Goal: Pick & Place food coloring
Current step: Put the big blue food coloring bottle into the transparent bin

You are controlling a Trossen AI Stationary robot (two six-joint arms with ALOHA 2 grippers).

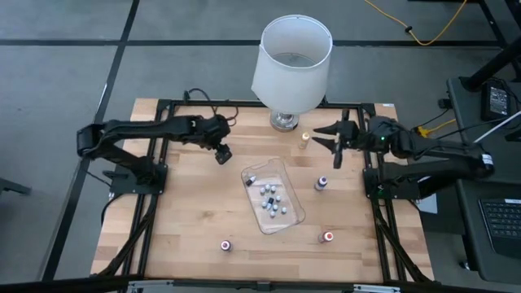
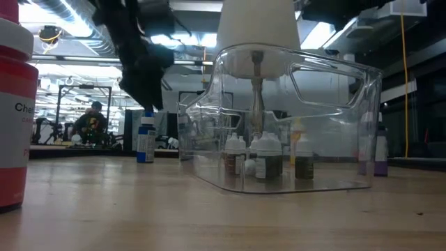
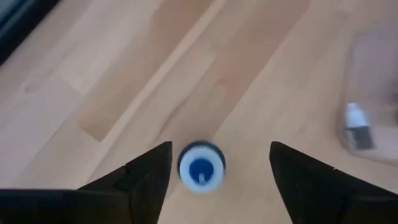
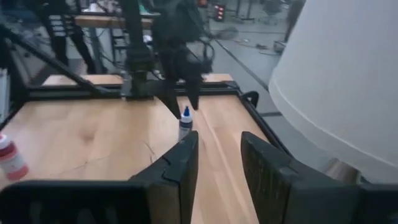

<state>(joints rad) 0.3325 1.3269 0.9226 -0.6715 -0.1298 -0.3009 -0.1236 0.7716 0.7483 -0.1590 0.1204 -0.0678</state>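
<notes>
Seen from above, the left arm's dark two-finger tool (image 1: 222,155) hangs left of centre over the pale wooden counter (image 1: 187,220), its fingers spread apart. In the left wrist view those fingers (image 3: 146,174) flank a small blue-capped food coloring bottle (image 3: 201,167) standing upright on the wood, touching neither finger. The low view shows the same bottle (image 2: 145,138) at left of centre beneath the dark tool (image 2: 143,77).

In the lower part of the overhead frame, a small red-capped bottle (image 1: 225,244) stands alone left of centre. At the middle lies the clear rectangular plastic tray (image 1: 286,172), turned at an angle, with a cluster of tiny white-capped bottles (image 1: 271,200) inside it; in the low view these bottles (image 2: 263,153) stand upright behind its clear wall (image 2: 327,97).

Above the tray, at upper centre, stands the large white lamp (image 1: 291,65), and a small yellow-capped bottle (image 1: 304,141) sits just to the right of its base. A purple-bodied bottle (image 1: 321,183) stands just right of the tray, and another red-capped bottle (image 1: 328,237) stands lower right.

At the right, the right arm's dark tool (image 1: 336,146) hovers beside the lamp, its fingers parted and empty, well apart from the tray. Its wrist view shows its own fingers (image 4: 177,162) open.
</notes>
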